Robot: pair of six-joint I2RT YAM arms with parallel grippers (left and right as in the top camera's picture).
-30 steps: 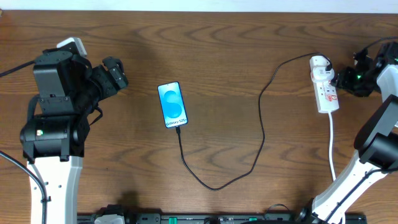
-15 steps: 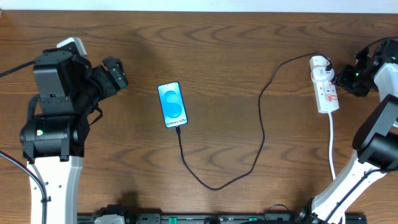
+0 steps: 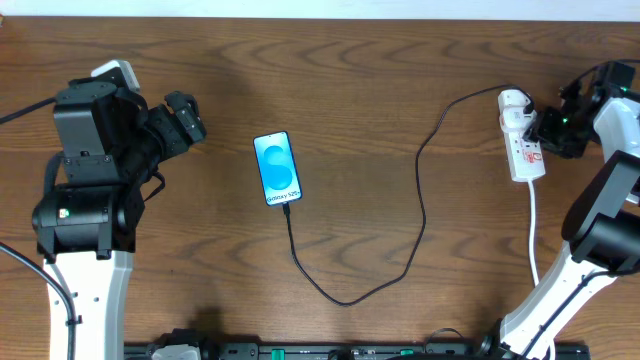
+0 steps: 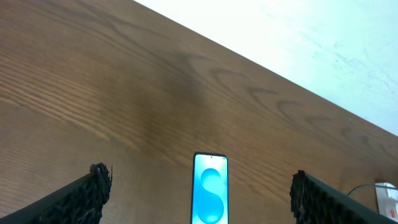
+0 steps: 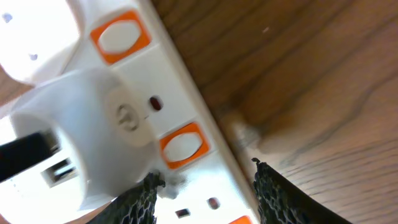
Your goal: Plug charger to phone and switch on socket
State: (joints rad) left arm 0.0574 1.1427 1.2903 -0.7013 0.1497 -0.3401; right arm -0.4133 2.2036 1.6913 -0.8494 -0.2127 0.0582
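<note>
Socket (image 5: 186, 118) edge is straddled by the right end effector (image 5: 208, 186), half spread, nothing pinched, beside an orange switch (image 5: 182, 144). Left end effector (image 3: 188, 120) is spread wide, empty. Charger (image 3: 420, 215) is run to the phone (image 3: 277, 168) on the tabletop (image 3: 380, 80).

- Phone (image 4: 210, 188): lower centre of the left wrist view; the bottom edge cuts off its lower end.
- Socket (image 4: 387, 195): a sliver in that view's lower right corner, the rest out of frame.
- Left gripper (image 4: 199, 174): fingers (image 4: 84, 199) cropped at the bottom edge.
- Socket, right wrist view: overruns the upper left and bottom edges, soft focus.
- White plug (image 5: 93, 143): cut at the left edge.
- Right gripper (image 5: 205, 173): fingertips only.
- Charger (image 3: 422, 215): tip at the phone, overhead centre, too small to tell whether seated.
</note>
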